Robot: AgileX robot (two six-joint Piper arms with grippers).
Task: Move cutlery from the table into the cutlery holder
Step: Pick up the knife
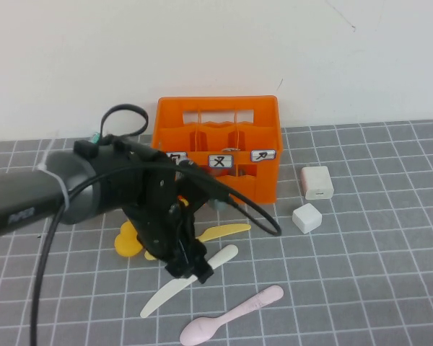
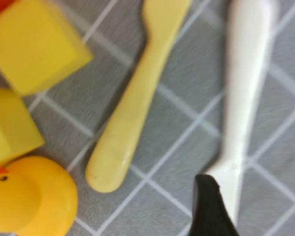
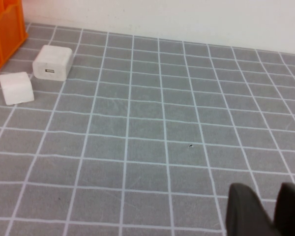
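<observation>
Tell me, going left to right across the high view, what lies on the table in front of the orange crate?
Yellow duck → left gripper, low over the cream-white knife → pale pink spoon → small white cube → white charger block. The yellow knife overlaps the arm, so I skip it. The right gripper is outside this view.

A plain off-white wall (image 1: 216,50) fills the back, meeting the bench (image 1: 375,288) along a straight line. The wall carries a few faint dark marks near its upper right, possibly scuffs or hairline cracks. The bench is flat grey, crossed by thin white lines in a small tile pattern. Light falls soft and even, with only mild shadows on the grey surface.
</observation>
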